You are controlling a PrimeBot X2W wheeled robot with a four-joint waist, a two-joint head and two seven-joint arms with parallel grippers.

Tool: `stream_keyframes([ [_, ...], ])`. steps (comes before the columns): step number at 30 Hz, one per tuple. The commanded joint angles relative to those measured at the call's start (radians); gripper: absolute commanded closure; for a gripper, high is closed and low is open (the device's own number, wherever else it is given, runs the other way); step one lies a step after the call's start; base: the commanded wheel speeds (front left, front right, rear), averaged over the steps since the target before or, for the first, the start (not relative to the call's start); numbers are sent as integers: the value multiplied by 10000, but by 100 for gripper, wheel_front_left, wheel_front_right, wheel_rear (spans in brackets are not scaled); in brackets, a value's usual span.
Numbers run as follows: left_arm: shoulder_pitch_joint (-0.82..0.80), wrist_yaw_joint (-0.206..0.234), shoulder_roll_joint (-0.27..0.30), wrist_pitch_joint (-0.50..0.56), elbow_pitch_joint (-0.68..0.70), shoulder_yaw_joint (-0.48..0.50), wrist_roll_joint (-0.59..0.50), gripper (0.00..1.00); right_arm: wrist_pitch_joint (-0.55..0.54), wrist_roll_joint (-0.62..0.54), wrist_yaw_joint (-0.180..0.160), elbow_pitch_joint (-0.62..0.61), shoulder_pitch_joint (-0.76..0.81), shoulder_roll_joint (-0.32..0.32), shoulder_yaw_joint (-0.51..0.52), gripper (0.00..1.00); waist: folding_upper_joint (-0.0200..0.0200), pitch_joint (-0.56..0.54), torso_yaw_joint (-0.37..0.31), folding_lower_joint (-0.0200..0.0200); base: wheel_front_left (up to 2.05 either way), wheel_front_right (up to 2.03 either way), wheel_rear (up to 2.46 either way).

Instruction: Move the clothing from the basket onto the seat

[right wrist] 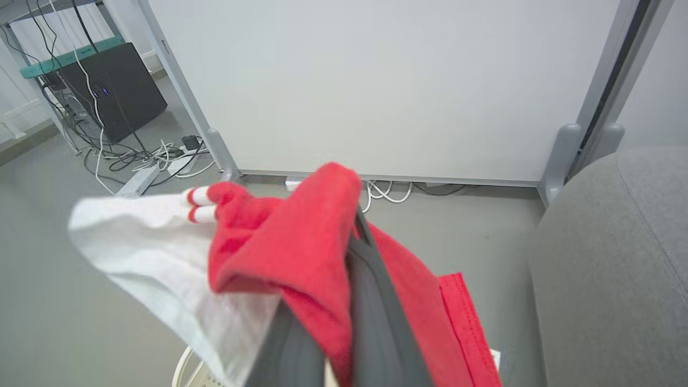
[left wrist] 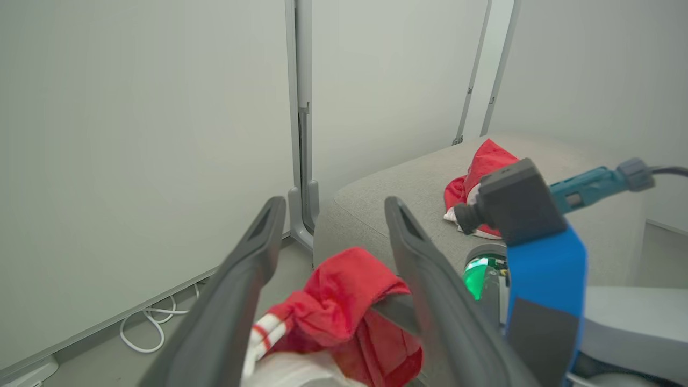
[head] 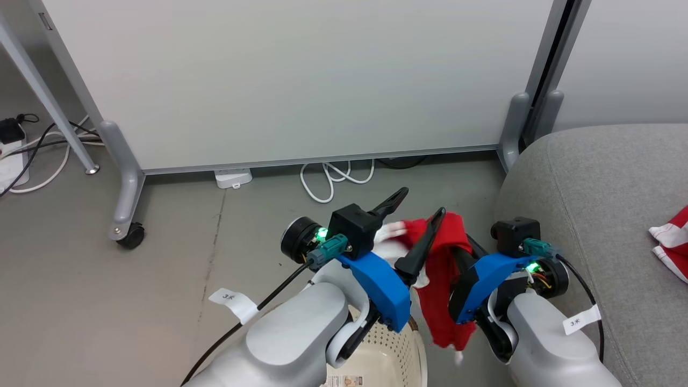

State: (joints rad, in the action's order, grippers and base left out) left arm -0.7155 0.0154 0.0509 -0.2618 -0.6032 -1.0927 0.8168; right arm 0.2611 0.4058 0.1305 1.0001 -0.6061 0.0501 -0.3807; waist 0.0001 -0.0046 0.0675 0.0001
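A red garment with a white panel (head: 443,269) hangs above the floor, just left of the grey seat (head: 591,188). My right gripper (head: 454,236) is shut on it; in the right wrist view the cloth (right wrist: 290,242) drapes over the closed fingers (right wrist: 371,290). To the left of the hanging garment, my left gripper (head: 418,207) is open, and its fingers (left wrist: 252,258) straddle the bunched cloth (left wrist: 333,306) without pinching it. Another red and white garment (head: 672,242) lies on the seat (left wrist: 387,204). The cream basket (head: 387,355) sits below my arms, mostly hidden.
A white partition panel on grey castor legs (head: 126,188) stands straight ahead. White cables (head: 333,177) and a power strip (head: 234,177) lie at its base. More cables and a black computer case (right wrist: 118,91) sit at the far left. A second partition (head: 629,59) stands behind the seat.
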Motion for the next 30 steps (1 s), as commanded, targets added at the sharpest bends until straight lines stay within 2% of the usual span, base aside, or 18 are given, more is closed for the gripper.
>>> stream_keyframes([
  [1,56,-27,30,-46,-14,76,-87,0,55,-74,5,-77,-11,5,55,100,-1,-2,11,-1,0,0,0],
  [10,364,97,125,-47,271,566,-446,0,58,-251,5,-353,216,5,286,100,-1,-6,9,-1,0,0,0],
  [20,2163,355,710,-44,1786,2333,-2039,0,59,-440,5,-913,334,34,456,100,-1,71,-222,-1,0,0,0],
  [30,4169,-60,903,-42,2776,4311,-3633,0,58,-618,5,-1302,481,80,518,100,-1,158,-406,-1,0,0,0],
])
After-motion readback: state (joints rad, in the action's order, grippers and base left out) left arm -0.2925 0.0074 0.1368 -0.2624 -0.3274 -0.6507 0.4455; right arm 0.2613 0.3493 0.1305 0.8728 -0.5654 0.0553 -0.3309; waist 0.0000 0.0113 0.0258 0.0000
